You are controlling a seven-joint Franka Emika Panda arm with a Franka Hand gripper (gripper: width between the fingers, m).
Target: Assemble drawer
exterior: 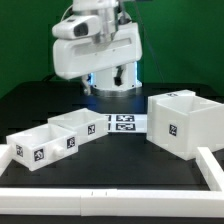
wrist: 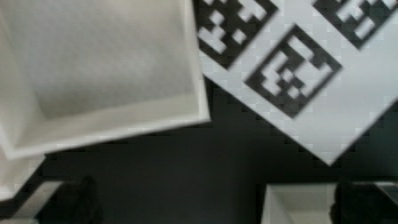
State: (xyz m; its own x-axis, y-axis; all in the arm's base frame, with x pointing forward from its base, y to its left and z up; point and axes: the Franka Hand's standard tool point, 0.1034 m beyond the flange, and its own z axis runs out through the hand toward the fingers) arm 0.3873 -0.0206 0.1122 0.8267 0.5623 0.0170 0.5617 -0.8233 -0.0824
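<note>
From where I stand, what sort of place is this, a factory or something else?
Most likely a robotics test lab, not a factory: one white robot arm on a black table, white plastic boxes stamped with black-and-white square tags, and a plain green backdrop.

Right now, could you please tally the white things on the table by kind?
Large casing: 1
Box trays: 2
Marker board: 1
Border rail: 1
Total: 5
</note>
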